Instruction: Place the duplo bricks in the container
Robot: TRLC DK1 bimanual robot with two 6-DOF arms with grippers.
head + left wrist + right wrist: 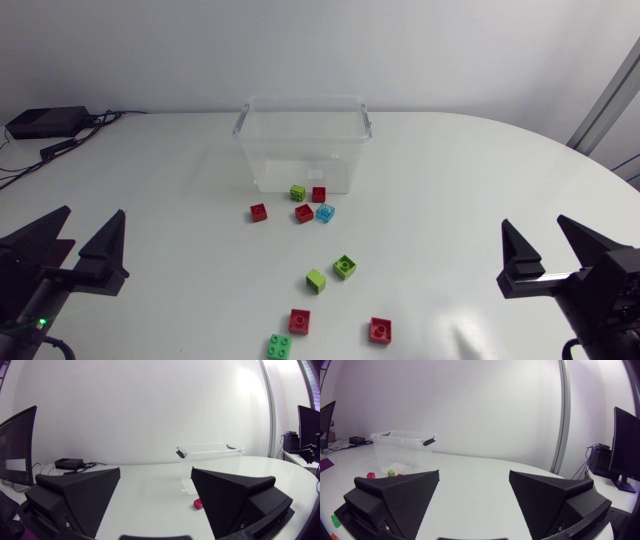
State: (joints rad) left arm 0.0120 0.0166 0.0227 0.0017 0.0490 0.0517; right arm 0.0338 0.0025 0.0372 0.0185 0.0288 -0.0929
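Resting left gripper (93,212): sat at the near left edge of the table (450,180), its jaws spread wide with nothing between them.
Right gripper (533,222): sat at the near right edge, its jaws also wide apart and holding nothing.
Container (300,103): a clear plastic tub, upright with its top open, stood at the far middle of the table, well apart from both grippers.
At the container's near wall: the far green brick (298,192) and the far red brick (318,194) lay side by side. Whether they were inside the tub or just outside it could not be told.
Next row, nearer the arms: the lone red brick (259,212) lay to the left. The middle red brick (304,213) and the blue brick (325,212) lay just beside each other.
Centre of the table: the right-hand green brick (345,266) and the left-hand green brick (316,282) lay close together, corner to corner.
Nearest group: the near red brick (299,320) and the rightmost red brick (379,329) lay apart from each other. The four-stud green brick (280,346) lay just beside the near red brick.
Far left corner: a black box (45,122) with cables lay there.
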